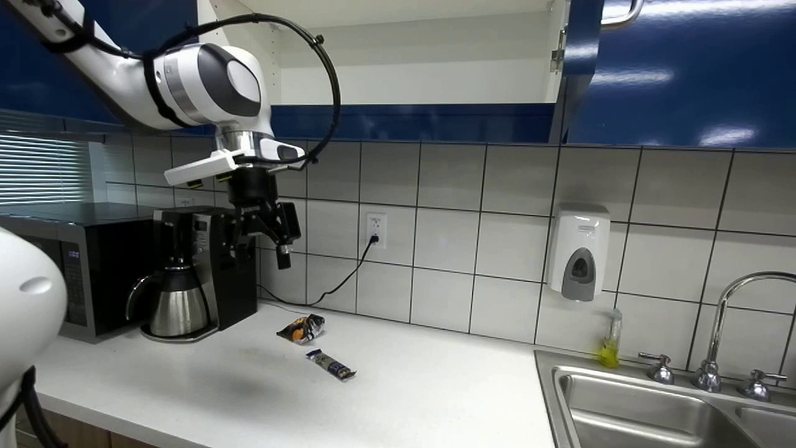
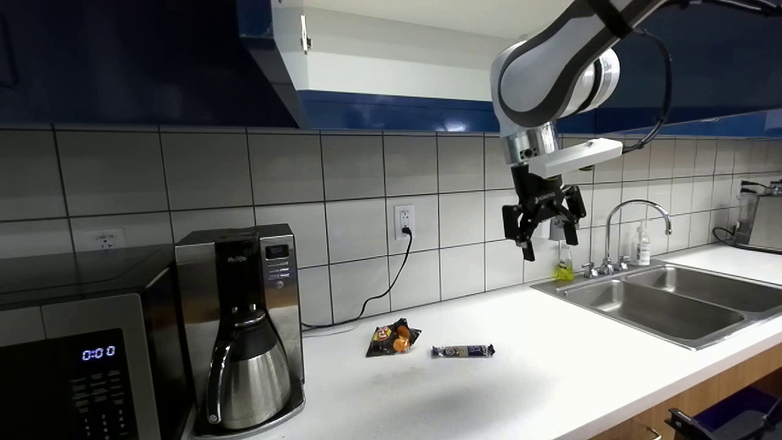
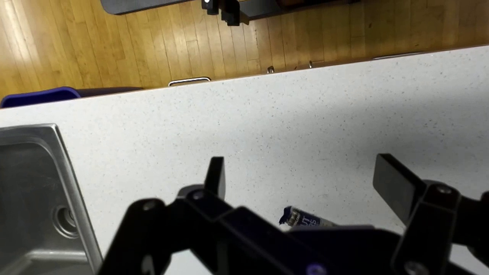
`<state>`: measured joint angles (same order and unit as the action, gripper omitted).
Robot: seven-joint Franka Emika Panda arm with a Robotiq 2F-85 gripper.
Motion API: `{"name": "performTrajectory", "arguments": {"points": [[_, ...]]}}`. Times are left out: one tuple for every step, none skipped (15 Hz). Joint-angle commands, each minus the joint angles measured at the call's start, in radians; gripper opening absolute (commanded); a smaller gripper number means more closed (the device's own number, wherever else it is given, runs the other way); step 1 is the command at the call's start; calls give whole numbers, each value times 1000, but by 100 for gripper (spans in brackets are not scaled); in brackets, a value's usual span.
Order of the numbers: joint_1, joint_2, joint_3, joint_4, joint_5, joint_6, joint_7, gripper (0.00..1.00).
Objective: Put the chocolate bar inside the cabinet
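Observation:
The chocolate bar, in a dark blue and tan wrapper, lies flat on the white counter in both exterior views (image 1: 331, 364) (image 2: 463, 351). Only one end of the bar (image 3: 305, 219) shows in the wrist view; the gripper body hides the rest. The cabinet above the counter, white inside with a blue lower edge, is open in both exterior views (image 1: 416, 121) (image 2: 397, 110). My black gripper hangs below the cabinet in both exterior views (image 1: 261, 249) (image 2: 550, 244), well above the counter and apart from the bar. Its fingers (image 3: 300, 172) are spread wide with nothing between them.
A black snack bag (image 1: 303, 328) lies beside the bar. A coffee maker (image 2: 241, 330) and microwave (image 2: 79, 366) stand at one end. A steel sink (image 1: 547, 386) with a faucet (image 1: 712, 348) is at the other. A soap dispenser (image 1: 579, 252) and plugged-in cord (image 2: 391, 287) are at the wall.

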<state>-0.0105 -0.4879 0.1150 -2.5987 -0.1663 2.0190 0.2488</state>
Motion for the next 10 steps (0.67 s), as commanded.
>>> {"name": "performTrajectory", "arguments": {"points": [[-32, 58, 2, -34, -39, 82, 61, 100], [-37, 77, 2, -39, -45, 99, 71, 100], [-43, 98, 3, -43, -54, 121, 84, 100], [-47, 117, 2, -45, -62, 139, 96, 100], [-51, 143, 2, -46, -72, 162, 108, 100], [-53, 166, 2, -42, -81, 178, 117, 100], [-55, 191, 2, -37, -90, 197, 126, 100], [-55, 216, 1, -30, -98, 212, 133, 100], [-54, 242, 0, -22, -109, 233, 140, 100], [-52, 263, -1, -16, -117, 250, 144, 100]]}}
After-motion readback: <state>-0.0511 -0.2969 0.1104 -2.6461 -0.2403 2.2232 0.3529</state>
